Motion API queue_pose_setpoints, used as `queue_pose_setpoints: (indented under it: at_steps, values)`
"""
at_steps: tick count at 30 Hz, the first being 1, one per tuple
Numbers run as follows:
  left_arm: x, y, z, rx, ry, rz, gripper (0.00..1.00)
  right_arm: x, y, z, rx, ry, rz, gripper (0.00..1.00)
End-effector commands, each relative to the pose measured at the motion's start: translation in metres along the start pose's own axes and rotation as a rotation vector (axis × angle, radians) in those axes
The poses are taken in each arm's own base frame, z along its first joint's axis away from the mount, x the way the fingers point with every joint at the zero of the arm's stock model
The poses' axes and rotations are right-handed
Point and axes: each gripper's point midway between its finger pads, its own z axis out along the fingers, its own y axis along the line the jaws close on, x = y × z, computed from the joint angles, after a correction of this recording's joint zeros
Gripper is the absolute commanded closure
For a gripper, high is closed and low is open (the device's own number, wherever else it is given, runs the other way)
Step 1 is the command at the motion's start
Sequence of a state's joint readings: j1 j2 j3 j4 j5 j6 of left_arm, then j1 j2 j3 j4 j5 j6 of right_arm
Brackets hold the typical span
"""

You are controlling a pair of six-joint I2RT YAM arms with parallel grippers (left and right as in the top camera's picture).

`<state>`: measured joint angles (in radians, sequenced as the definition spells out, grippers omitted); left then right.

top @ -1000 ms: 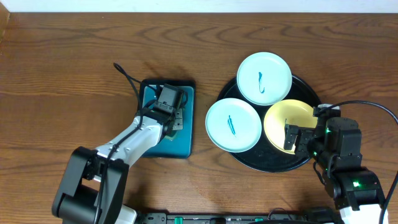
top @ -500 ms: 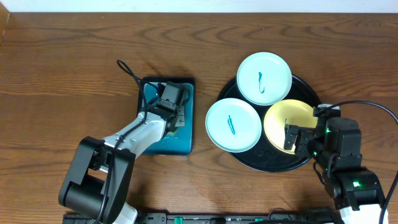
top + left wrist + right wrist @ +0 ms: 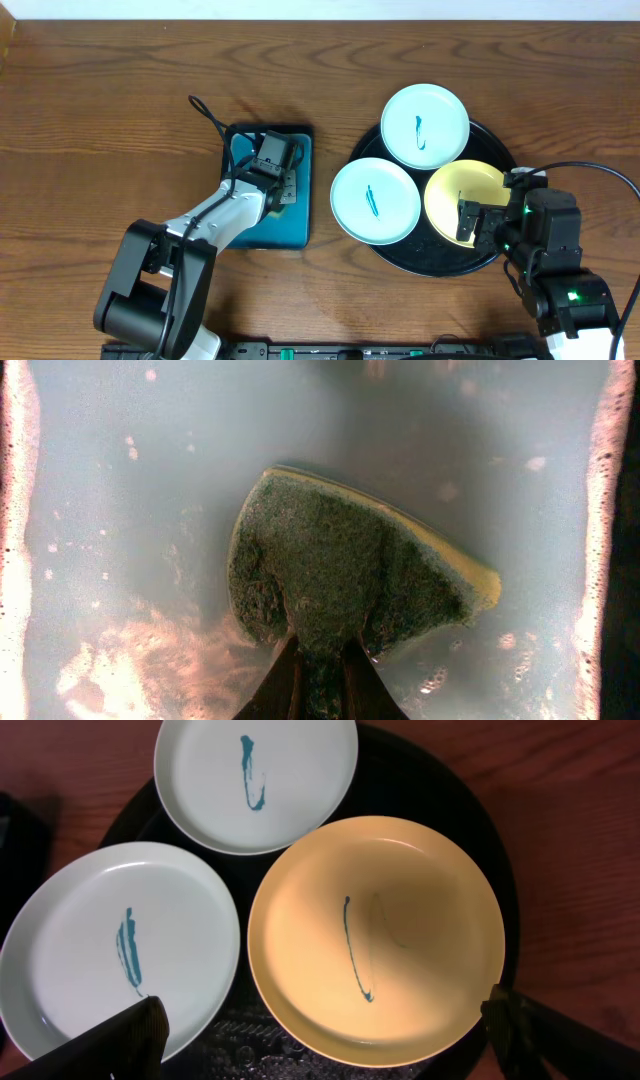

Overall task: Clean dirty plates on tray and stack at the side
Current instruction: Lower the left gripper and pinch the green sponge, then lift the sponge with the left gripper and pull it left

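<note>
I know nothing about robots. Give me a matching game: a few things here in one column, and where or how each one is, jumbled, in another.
Things
1. pale yellow round plate
2. green and yellow sponge
3. large round black tray
4. right gripper

States
A. open, at the yellow plate's edge
B. pinched by the shut left gripper, in the teal rectangular tray
C. under the yellow plate, on the brown wooden table
D. marked with a thin dark line

Pairs: 1-D, 2-B, 3-C, 4-A
</note>
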<state>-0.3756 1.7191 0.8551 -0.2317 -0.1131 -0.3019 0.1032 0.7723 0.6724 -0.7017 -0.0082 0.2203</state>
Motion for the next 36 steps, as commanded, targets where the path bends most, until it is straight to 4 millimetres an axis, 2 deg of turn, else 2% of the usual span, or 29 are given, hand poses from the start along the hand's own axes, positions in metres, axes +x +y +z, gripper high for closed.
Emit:
queue_pose_setpoints:
  at_steps: [1, 8, 14, 18, 24, 27, 30, 36]
  values:
    - [0.046, 0.000, 0.020, 0.025, 0.152, 0.047, 0.93, -0.008, 0.001, -0.004, -0.005, -0.020, 0.015, 0.01]
    - [0.045, 0.000, 0.018, 0.030, 0.147, 0.042, 0.93, -0.008, 0.001, -0.004, -0.006, -0.020, 0.015, 0.01]
    - [0.039, 0.000, 0.005, 0.038, 0.125, 0.040, 0.93, -0.010, 0.002, -0.004, -0.008, -0.029, 0.015, 0.01]
    - [0.028, 0.000, -0.019, 0.055, 0.079, 0.033, 0.93, -0.010, 0.002, -0.004, -0.008, -0.031, 0.016, 0.01]
    - [0.002, -0.001, -0.068, 0.104, -0.054, 0.015, 0.93, -0.009, 0.002, -0.004, -0.007, -0.026, 0.016, 0.01]
    - [-0.001, 0.001, -0.087, 0.117, -0.087, 0.011, 0.93, -0.008, 0.001, -0.004, -0.006, -0.023, 0.016, 0.01]
    - [0.001, 0.003, -0.094, 0.118, -0.092, 0.010, 0.93, -0.007, 0.001, -0.004, -0.005, -0.017, 0.015, 0.01]
    - [0.005, 0.003, -0.095, 0.124, -0.075, 0.013, 0.93, -0.007, 0.001, -0.004, -0.004, -0.015, 0.015, 0.01]
